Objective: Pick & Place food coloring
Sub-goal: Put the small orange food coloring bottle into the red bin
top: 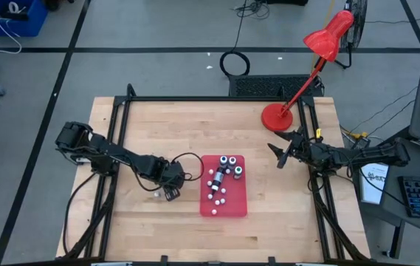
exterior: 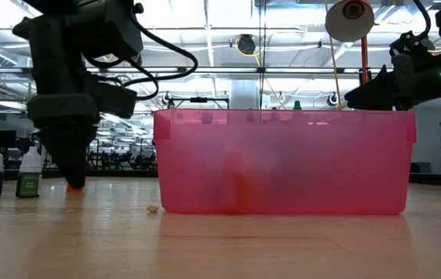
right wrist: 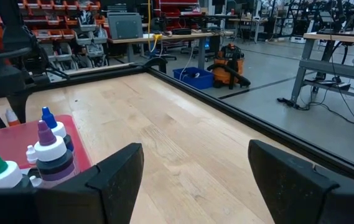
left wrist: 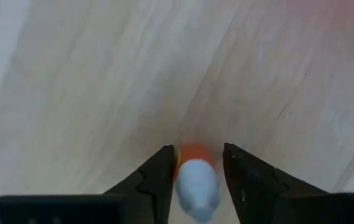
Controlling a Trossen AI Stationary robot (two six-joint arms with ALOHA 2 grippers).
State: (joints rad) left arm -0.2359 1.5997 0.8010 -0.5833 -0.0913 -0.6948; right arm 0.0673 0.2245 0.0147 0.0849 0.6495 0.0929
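A: Where is the food coloring now?

B: Most bottles (top: pixel 229 165) stand in the red tray (top: pixel 235 207) with the small white pieces. We see one white-capped orange bottle (left wrist: pixel 195 180) on the table just left of it, between the left gripper's (left wrist: pixel 196 177) fingers, which are closing around it, likely to carry it over.

A: And the right gripper (right wrist: pixel 192 177)?

B: Spread wide, empty, waiting beyond the tray's right side.

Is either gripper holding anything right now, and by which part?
The left gripper has a small bottle between its fingers, at the orange body; a firm grip cannot be told. The right gripper is open, empty.
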